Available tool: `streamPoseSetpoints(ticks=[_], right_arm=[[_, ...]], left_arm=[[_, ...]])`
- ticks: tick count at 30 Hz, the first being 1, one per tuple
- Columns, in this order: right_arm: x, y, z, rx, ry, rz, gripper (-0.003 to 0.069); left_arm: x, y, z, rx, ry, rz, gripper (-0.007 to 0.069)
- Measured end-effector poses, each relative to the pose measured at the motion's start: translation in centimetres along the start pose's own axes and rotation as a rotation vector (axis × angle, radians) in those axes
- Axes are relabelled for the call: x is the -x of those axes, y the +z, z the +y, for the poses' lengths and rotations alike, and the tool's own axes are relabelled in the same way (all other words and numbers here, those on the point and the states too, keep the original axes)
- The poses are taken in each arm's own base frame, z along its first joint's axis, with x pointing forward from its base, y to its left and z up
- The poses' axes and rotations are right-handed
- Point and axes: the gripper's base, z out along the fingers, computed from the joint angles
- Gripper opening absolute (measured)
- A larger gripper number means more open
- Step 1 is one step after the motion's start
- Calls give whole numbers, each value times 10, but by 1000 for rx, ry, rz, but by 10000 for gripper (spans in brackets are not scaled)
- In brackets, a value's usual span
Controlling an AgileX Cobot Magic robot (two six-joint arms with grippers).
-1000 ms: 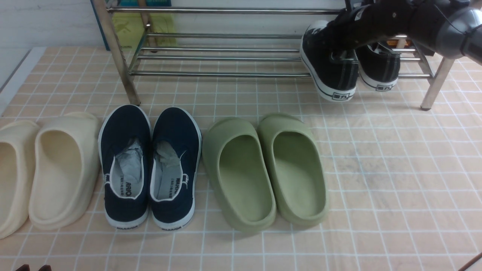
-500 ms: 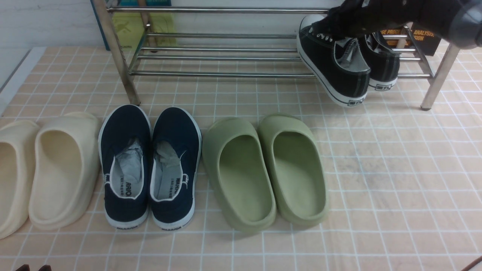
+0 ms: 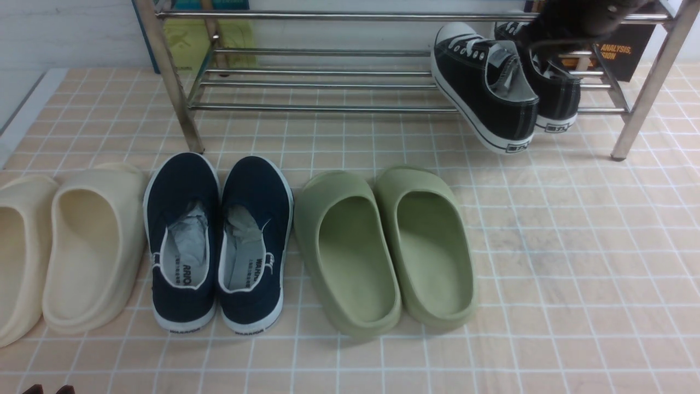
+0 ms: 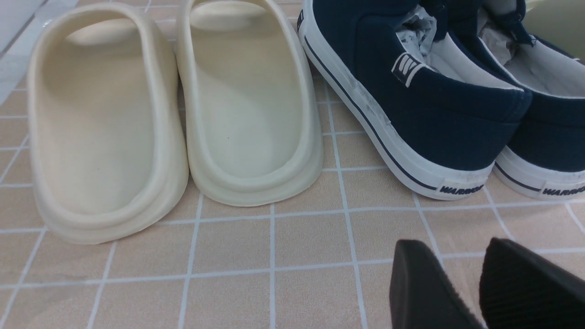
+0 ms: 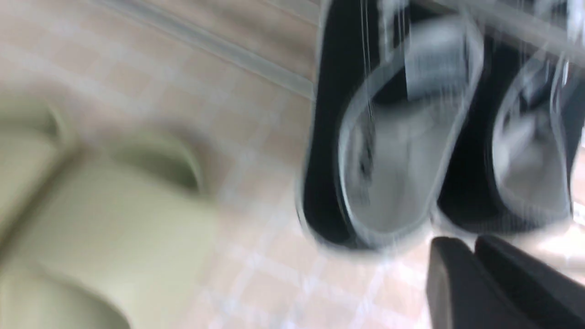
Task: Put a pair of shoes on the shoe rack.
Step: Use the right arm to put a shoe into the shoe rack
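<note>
The two black canvas sneakers sit side by side on the right part of the steel shoe rack (image 3: 328, 82). The left sneaker (image 3: 484, 82) is tilted, with its heel hanging over the front bar. The right sneaker (image 3: 555, 96) lies beside it. Both show blurred in the right wrist view, the left sneaker (image 5: 388, 137) and the right sneaker (image 5: 525, 151). My right gripper (image 5: 473, 249) is shut and empty, just behind their heels. My right arm (image 3: 579, 13) is a dark blur above them. My left gripper (image 4: 457, 265) is slightly open and empty, low over the floor.
On the tiled floor in front of the rack stand cream slippers (image 3: 71, 246), navy slip-on shoes (image 3: 219, 241) and green foam slippers (image 3: 383, 246). The cream slippers (image 4: 173, 114) and navy shoes (image 4: 411, 91) lie just ahead of my left gripper. A rack leg (image 3: 645, 87) stands at the right.
The left sneaker sits tilted on the rack bars. The right arm pulled up and away to the right. The left arm has not moved.
</note>
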Motion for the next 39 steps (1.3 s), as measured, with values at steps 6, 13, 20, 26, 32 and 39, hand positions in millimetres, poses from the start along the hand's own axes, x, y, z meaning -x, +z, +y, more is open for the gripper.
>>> streamPoseSetpoints(ticks=[6, 13, 20, 26, 32, 39], right_arm=[[-45, 45, -11, 38, 61, 200, -18], [-58, 99, 17, 100, 113, 58, -15], [-39, 109, 37, 93, 104, -141, -12], [-27, 106, 36, 71, 119, -273, -9], [-27, 106, 36, 70, 120, -274, -8], [-31, 107, 39, 108, 153, -218, -3]], left_arm=[[0, 0, 0, 0, 0, 0, 239], [0, 0, 0, 0, 0, 0, 239], [0, 0, 0, 0, 0, 0, 239], [0, 0, 0, 0, 0, 0, 239], [0, 0, 0, 0, 0, 0, 239], [0, 0, 0, 0, 0, 0, 239]])
